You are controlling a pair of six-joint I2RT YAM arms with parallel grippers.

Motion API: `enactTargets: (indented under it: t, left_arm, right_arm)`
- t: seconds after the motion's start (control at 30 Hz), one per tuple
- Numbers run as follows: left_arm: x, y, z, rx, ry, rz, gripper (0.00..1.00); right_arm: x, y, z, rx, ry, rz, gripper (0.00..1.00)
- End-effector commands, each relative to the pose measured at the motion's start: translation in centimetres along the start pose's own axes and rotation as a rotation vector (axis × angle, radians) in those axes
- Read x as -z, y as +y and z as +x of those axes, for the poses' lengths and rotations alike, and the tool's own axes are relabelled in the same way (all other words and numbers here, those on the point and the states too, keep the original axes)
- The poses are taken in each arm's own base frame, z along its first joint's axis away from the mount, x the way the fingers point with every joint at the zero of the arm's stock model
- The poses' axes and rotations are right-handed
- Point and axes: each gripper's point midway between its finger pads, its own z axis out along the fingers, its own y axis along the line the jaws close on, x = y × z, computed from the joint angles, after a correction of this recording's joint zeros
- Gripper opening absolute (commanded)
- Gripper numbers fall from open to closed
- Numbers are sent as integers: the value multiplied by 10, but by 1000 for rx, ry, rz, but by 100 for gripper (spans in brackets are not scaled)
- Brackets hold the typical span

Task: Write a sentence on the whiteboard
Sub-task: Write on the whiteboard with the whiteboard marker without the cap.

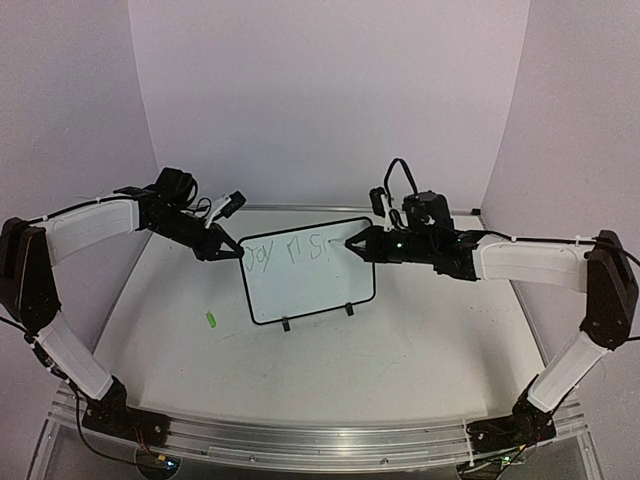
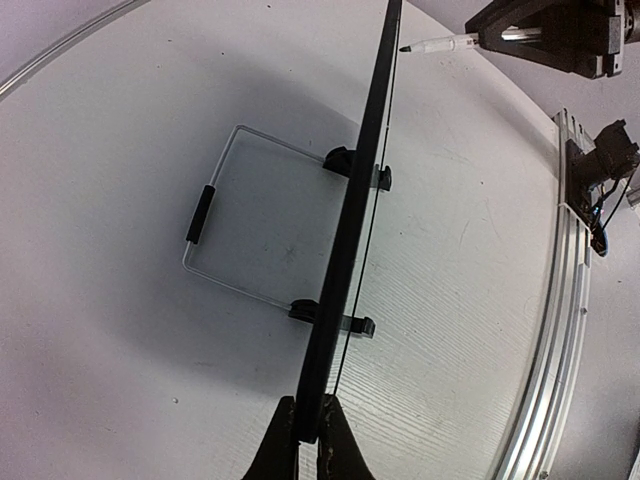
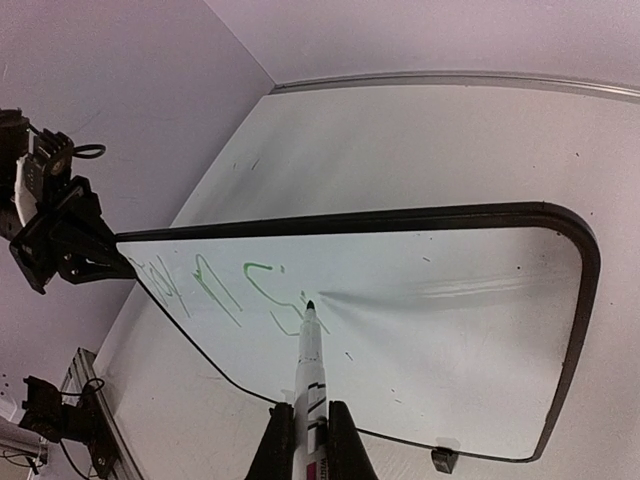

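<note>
Handwriting in green, the sentence point(image 1: 290, 248), runs along the top of the whiteboard point(image 1: 312, 290), which stands upright on its feet at the centre of the top view. It reads roughly "Joy in Si" and stops near the middle of the top edge; the lower part of the board is bare. The left gripper point(image 1: 236, 253) is pinched on the board's upper-left edge. The right gripper point(image 3: 310, 440) is clamped round the marker point(image 3: 310, 350), whose tip seems to rest on the board just beside the last stroke. A small green piece point(image 1: 211, 320), perhaps a cap, lies on the table point(image 1: 430, 340) to the board's lower left. I judge the opening words done, with the current word unfinished and more to come.
</note>
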Motion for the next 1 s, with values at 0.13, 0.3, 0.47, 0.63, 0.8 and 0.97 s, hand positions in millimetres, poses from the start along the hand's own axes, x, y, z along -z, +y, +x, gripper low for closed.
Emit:
enactTargets:
  t: [0.13,0.3,0.47,0.63,0.8,0.97]
  left_arm:
    - [2,19,4,-61,40,-116,0]
    - [2,18,4,-62,39,-115,0]
    - [2,18,4,-62,38,-115,0]
    - [1,18,4,-63,39,-114,0]
    - [1,18,4,-62,40,-115,0]
    - [1,18,4,-61,42,-116,0]
  right_arm:
    - [-6,-3,-13,6,-32,21,0]
    - [-6,-9,-4,2,-10,41,0]
    - [-5,-15,10,-14,22,50,0]
    - [-7,-18,18,-26,41,51,0]
    - [-8,-14,14,-23,35,40,0]
    - [-6,-10,3,-25,8,31,0]
